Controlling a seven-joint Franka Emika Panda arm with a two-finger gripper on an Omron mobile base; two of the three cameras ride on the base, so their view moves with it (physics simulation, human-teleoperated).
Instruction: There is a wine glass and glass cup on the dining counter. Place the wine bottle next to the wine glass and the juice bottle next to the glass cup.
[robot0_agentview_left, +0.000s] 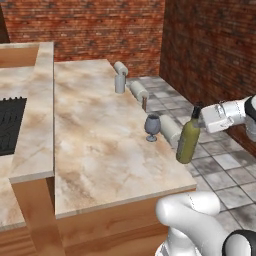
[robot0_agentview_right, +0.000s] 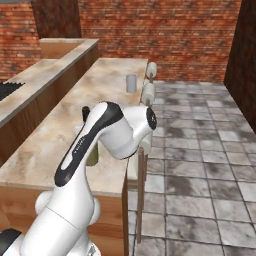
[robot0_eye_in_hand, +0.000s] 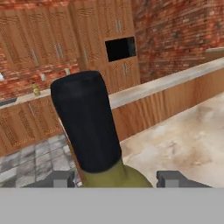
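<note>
Left base view shows the wine bottle (robot0_agentview_left: 188, 141) hanging in the air, above the near end of the dining counter (robot0_agentview_left: 100, 145) and inside its right edge. The gripper (robot0_agentview_left: 196, 118) pinches it just below the dark neck, and the green bottle leans a little. In the hand view the two dark finger tips (robot0_eye_in_hand: 175, 177) sit on each side of the bottle (robot0_eye_in_hand: 94, 131), where its shoulder starts. The wine glass (robot0_agentview_left: 152, 127) stands on the counter near the edge, close to the bottle but not touching it. The glass cup (robot0_agentview_left: 120, 83) stands farther back along the same edge, well apart from the wine glass. So the step in hand looks like carrying the wine bottle to the wine glass. Next, I think the arm needs to bring the bottle farther in over the stone top, stand it up straight, and set it down just beside the wine glass without bumping it. The white arm (robot0_agentview_left: 227, 114) reaches in from the right, stretched out sideways, with the hand level and pointing toward the counter.
</note>
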